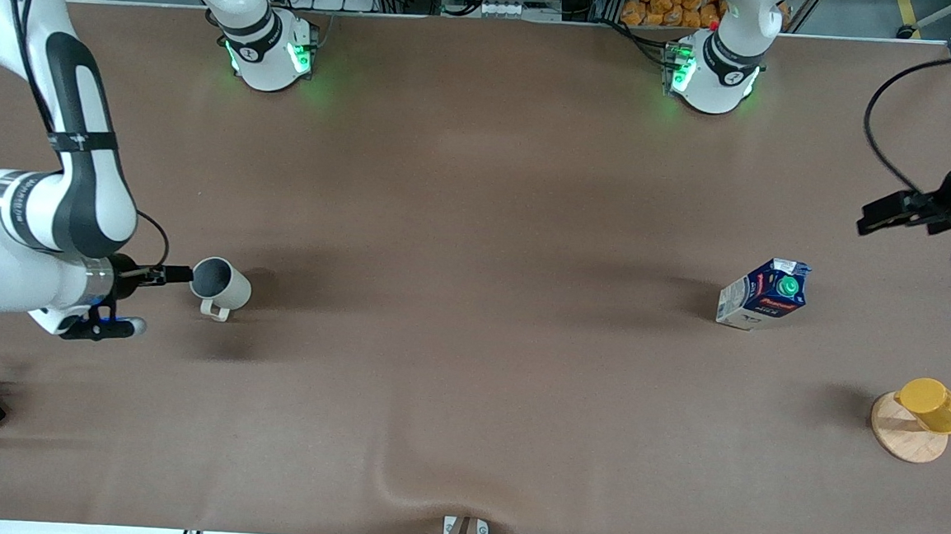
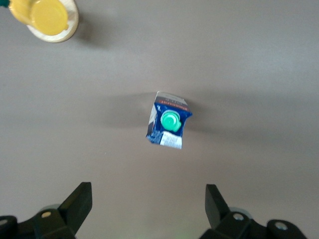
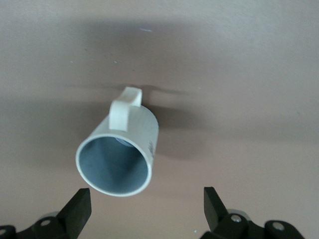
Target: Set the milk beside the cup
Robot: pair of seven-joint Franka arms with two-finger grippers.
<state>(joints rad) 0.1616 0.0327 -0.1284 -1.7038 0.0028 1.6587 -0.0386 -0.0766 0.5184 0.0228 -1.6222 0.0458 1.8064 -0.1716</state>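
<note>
A cream cup stands upright on the brown table at the right arm's end, handle turned toward the front camera, with the right gripper just beside its rim. The right wrist view shows that gripper's fingers spread wide and holding nothing, the cup's grey mouth between and ahead of them.

Well apart from the cup, toward the left arm's end, the milk stands upright, green cap up. The left gripper hangs in the air farther from the front camera than the carton; its fingers are likewise wide apart and empty, and the milk sits centred ahead of them in the left wrist view.

Near the milk, a yellow cup rests on a wooden stand. The left arm is plainly the nearer one to the carton, whose long axis runs vertical, so a descent onto its sides looks like the next move, followed by a long carry toward the cup.
</note>
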